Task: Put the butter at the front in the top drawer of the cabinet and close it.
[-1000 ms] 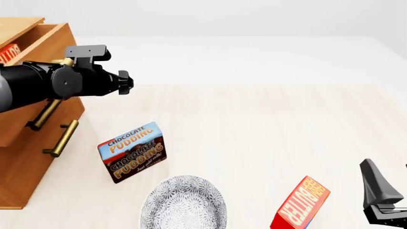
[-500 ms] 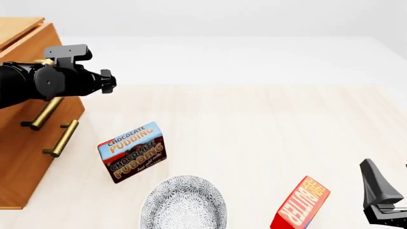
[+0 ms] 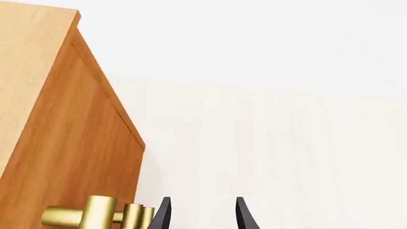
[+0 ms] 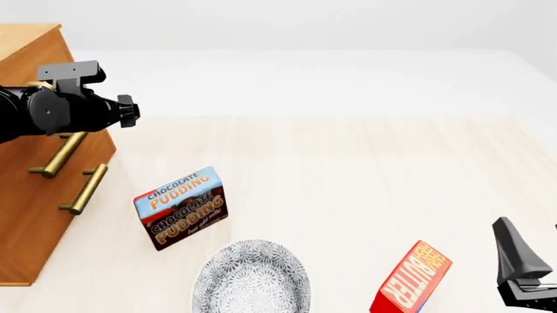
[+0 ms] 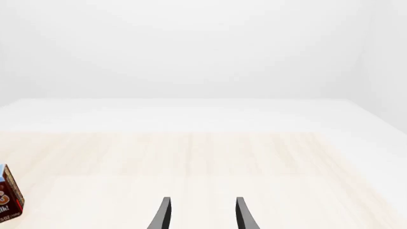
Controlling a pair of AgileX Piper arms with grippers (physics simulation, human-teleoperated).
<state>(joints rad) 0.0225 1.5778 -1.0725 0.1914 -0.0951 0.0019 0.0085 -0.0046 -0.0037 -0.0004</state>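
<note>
Cabinet (image 4: 35, 176) stands at the table's (image 4: 348, 163) left edge, its top drawer (image 4: 44, 140) flush with the front and the lower drawer (image 4: 39, 202) shut below, each with a brass bar handle. Only the front view shows the left arm's black body lying across the cabinet's upper front; its fingers are hidden there. The left wrist view fills that gap: the left gripper (image 3: 199, 214) has its two dark fingertips parted with nothing between them, bare table beyond, and one fingertip sits just beside the end of a brass handle (image 3: 95, 215) against the cabinet's wooden side (image 3: 70, 157).

Near the front edge toward the right corner, a butter carton (image 4: 411, 279) stands tilted, orange face up, visible only from the front. Just right of it the right gripper (image 4: 522, 270) hangs by the front right corner; the right wrist view shows its fingers (image 5: 164, 213) apart and holding nothing, over bare table. That view also catches an edge of the Chocolate Pudding box (image 5: 9, 195), which the front view places left of centre, just behind a patterned grey bowl (image 4: 250, 277) at the front edge.
</note>
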